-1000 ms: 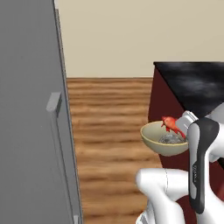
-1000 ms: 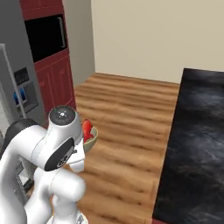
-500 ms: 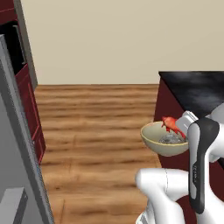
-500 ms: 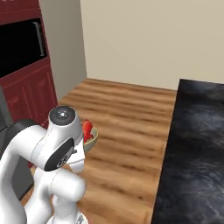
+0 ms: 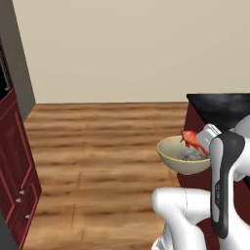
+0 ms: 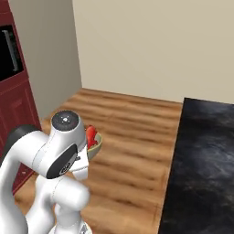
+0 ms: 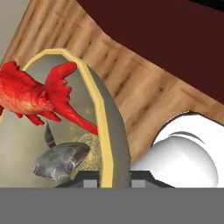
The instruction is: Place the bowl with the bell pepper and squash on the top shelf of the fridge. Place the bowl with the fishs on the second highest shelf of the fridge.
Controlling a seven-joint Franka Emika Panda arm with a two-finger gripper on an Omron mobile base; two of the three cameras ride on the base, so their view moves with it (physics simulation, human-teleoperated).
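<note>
A plain cream-tan bowl [image 5: 181,165] hangs level above the wood floor, beside the arm. It is the bowl with the fishs: a red-orange fish [image 5: 194,139] sticks up over its rim and a dull grey fish [image 5: 189,155] lies inside. My gripper [image 7: 113,176] is shut on the bowl's rim [image 7: 105,131], one fingertip inside and one outside. In the hand view the red fish [image 7: 33,98] and the grey fish [image 7: 61,159] rest in the bowl. From the right base view the bowl [image 6: 96,149] peeks out behind the arm. The fridge, its shelves and the other bowl are out of view.
Dark red cabinets [image 5: 14,166] stand at the left, with a built-in black oven [image 6: 9,50] above. A black countertop [image 6: 201,164] on a dark red base runs along the right. Wood floor [image 5: 97,146] stretches ahead to a beige wall.
The whole picture has swung: the base has turned, so the grey fridge door slid out at the left and the red cabinets came in. The bowl stays in the same grip.
</note>
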